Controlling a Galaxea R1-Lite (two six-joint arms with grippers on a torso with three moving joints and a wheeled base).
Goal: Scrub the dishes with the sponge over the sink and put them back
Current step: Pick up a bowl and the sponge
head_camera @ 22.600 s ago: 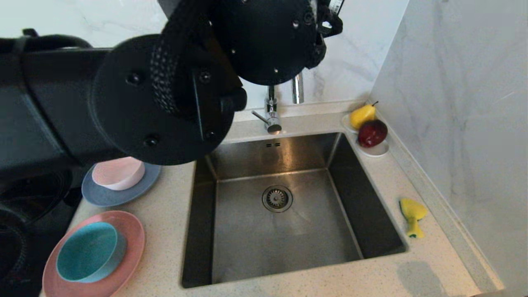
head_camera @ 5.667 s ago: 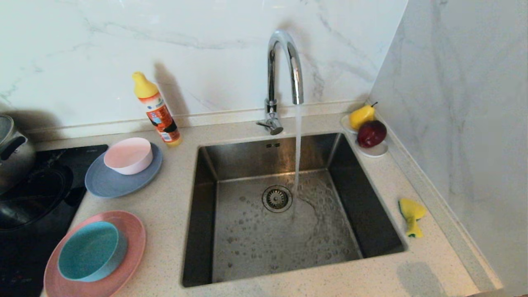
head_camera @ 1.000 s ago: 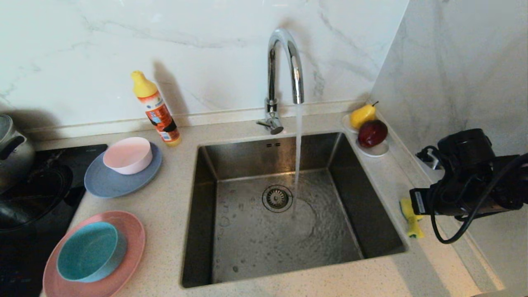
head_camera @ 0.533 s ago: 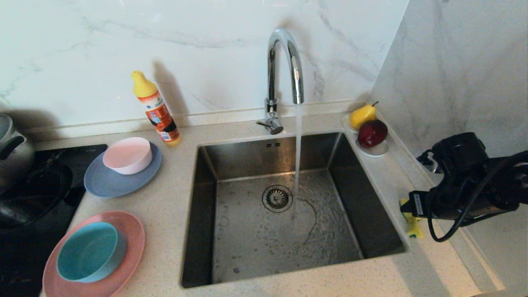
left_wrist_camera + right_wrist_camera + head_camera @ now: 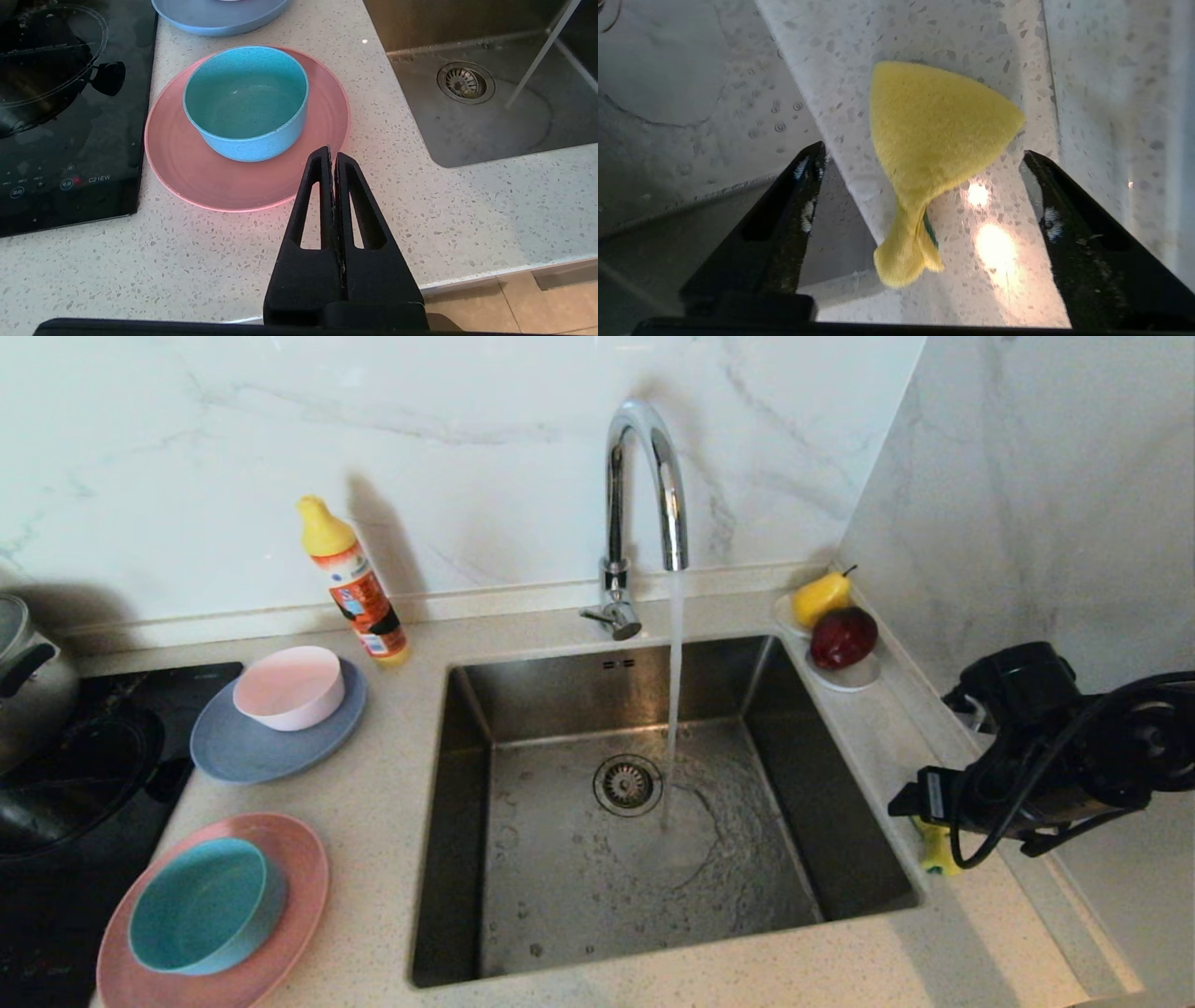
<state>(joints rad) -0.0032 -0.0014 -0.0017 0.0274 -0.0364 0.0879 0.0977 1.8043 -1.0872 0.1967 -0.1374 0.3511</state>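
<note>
Right gripper (image 5: 920,158) hangs over the sponge (image 5: 931,140), fingers spread wide, one on each side of it and neither touching. The sponge lies on the counter (image 5: 383,821) in the narrow strip between the sink (image 5: 448,803) and the wall, crumpled into a fan with a pinched tail pointing at the camera. In the head view only a scrap of yellow shows under the arm.

Here is the worry. That sponge is soft and bent, so if the fingers close on the thin tail alone, it may fold and slip free on the lift. Coming down off-centre could nudge it toward the sink edge, and a push that way drops it into the basin, where the tap (image 5: 644,476) is running hard. One finger sits right over that edge, so a low descent could catch the rim rather than the counter. The wall is close on the other side, too, leaving little room for the wrist.

Left gripper (image 5: 332,161) is parked near the counter's front edge, fingers pressed together, empty, just short of the pink plate (image 5: 187,172) with the teal bowl (image 5: 246,100) on it. The grey plate (image 5: 243,747) carries the pale bowl (image 5: 289,686) further back. None of the dishes is at the sink yet, so a fumbled pick here stalls everything.
</note>
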